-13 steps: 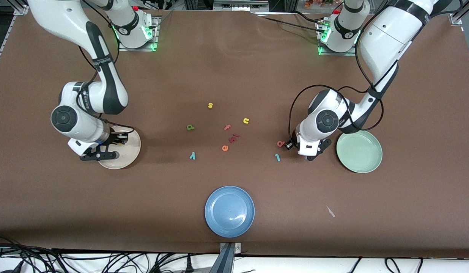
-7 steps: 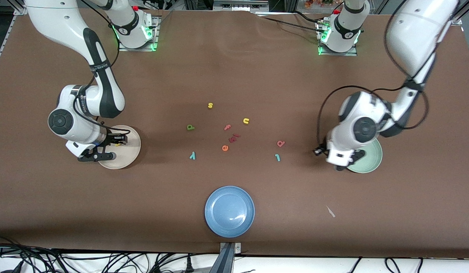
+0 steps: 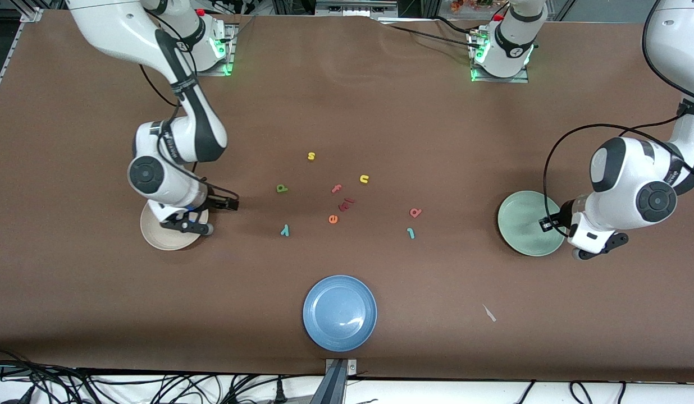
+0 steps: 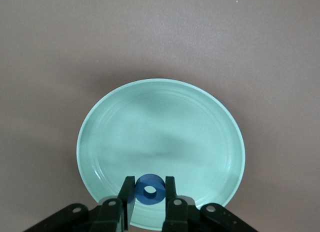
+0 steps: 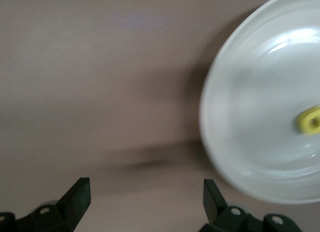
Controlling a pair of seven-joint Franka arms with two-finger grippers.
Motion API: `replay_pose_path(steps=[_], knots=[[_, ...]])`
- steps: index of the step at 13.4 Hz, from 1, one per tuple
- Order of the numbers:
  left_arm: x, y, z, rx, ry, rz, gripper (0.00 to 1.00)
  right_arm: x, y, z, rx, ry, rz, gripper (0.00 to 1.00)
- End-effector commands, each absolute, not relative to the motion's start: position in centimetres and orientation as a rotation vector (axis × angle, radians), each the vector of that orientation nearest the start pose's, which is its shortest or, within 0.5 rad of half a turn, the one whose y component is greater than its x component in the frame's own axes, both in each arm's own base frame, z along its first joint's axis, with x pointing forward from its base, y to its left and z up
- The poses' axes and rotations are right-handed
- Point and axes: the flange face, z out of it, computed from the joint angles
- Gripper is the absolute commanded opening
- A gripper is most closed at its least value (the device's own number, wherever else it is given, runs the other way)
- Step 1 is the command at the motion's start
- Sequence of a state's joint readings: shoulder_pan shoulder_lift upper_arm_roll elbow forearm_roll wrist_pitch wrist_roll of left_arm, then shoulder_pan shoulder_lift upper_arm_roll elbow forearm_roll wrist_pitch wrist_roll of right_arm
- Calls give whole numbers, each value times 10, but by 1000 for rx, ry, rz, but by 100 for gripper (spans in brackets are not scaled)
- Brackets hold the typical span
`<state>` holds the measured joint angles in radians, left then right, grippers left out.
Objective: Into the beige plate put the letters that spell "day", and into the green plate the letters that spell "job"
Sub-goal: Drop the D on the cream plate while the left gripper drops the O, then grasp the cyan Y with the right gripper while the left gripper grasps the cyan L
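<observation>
My left gripper point(image 4: 150, 191) is shut on the blue ring "o" point(image 4: 150, 188) and hangs over the rim of the green plate point(image 3: 526, 224), at the plate's side toward the left arm's end of the table. Open and holding nothing, my right gripper point(image 5: 145, 192) is over bare table beside the beige plate point(image 3: 159, 235). A yellow letter point(image 5: 311, 119) lies in that plate. On the table's middle lie the green looped letter point(image 3: 282, 188), teal "y" point(image 3: 284, 229), salmon looped letter point(image 3: 415, 212) and teal "j" point(image 3: 410, 233).
Other letters lie mid-table: yellow "s" point(image 3: 311, 156), yellow "u" point(image 3: 364, 179), salmon "f" point(image 3: 336, 188), a dark red piece point(image 3: 346, 203) and orange "e" point(image 3: 333, 219). A blue plate point(image 3: 339, 312) sits near the front edge, with a white scrap point(image 3: 489, 313) beside it.
My right gripper opened over the beige plate, left the yellow letter there and moved toward the table's middle. My left arm carried the blue "o" from beside the salmon letter to the green plate.
</observation>
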<state>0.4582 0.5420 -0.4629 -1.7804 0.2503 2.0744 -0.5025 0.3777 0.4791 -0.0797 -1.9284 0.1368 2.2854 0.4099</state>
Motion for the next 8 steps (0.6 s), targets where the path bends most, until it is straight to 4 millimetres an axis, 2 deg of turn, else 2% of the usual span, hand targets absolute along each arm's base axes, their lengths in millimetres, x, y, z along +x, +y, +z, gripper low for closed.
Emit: replay_pose_path(steps=[1, 2, 3, 4, 5, 6, 8], knots=[[634, 38, 253, -3067, -515, 295, 7, 571, 221, 239, -3060, 454, 206, 100], [638, 48, 243, -3069, -506, 277, 7, 567, 234, 238, -3053, 487, 197, 100], [639, 49, 232, -3059, -478, 272, 8, 561, 250, 237, -3055, 485, 185, 100], [637, 52, 221, -3042, -452, 288, 14, 558, 264, 236, -3059, 457, 154, 100], [635, 62, 214, -3025, -454, 295, 29, 561, 271, 236, -3064, 423, 113, 100], [634, 65, 213, -3022, -455, 299, 38, 571, 279, 233, -3081, 384, 78, 100], [636, 61, 216, -3021, -463, 289, 100, 584, 294, 230, -3082, 341, 52, 100]])
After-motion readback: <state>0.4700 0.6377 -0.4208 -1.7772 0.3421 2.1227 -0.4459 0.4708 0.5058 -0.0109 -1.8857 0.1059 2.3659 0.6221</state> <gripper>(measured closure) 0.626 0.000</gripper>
